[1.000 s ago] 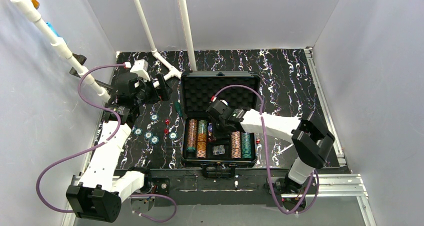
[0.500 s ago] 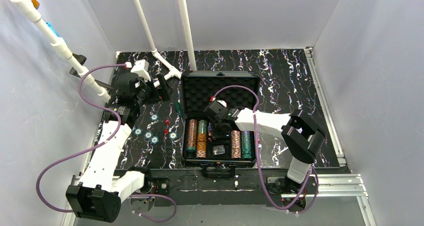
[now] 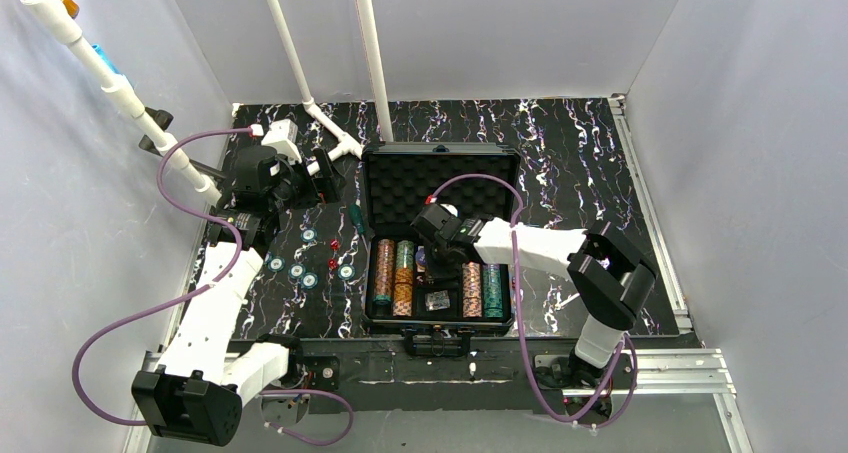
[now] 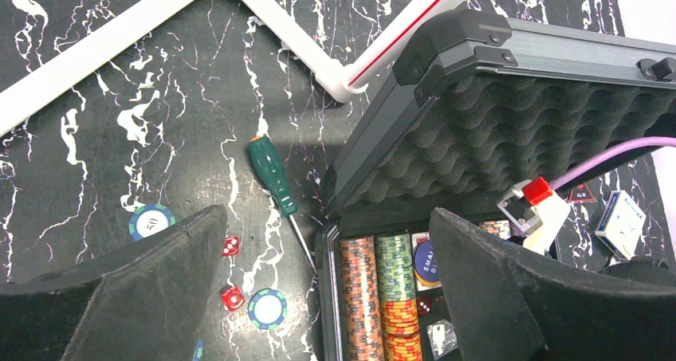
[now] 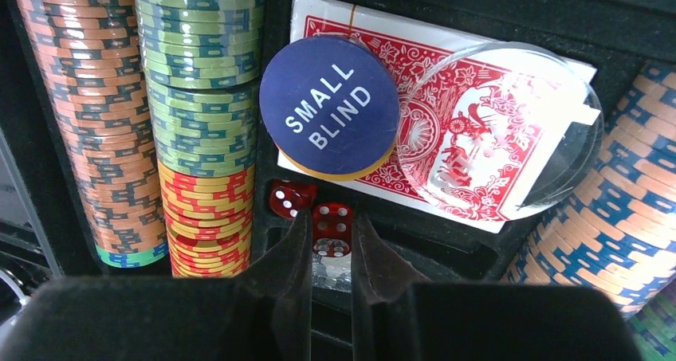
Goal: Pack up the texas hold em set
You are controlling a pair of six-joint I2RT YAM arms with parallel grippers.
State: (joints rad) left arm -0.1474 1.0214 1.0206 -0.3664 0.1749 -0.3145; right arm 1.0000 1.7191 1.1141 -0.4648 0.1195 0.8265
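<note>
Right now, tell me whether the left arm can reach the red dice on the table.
Probably yes: the left gripper hangs open facing the red dice, which lie uncovered beside the screwdriver.

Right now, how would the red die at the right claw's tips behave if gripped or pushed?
The red die is a tiny glossy cube, so probably light and slippery between the right claw's fingertips. If pushed it would likely tumble, perhaps knocking the second die beside it.

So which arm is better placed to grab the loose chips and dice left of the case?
Left. The left gripper, open, hovers on that side with the loose chips and red dice in its view; the right gripper is down inside the case.
</note>
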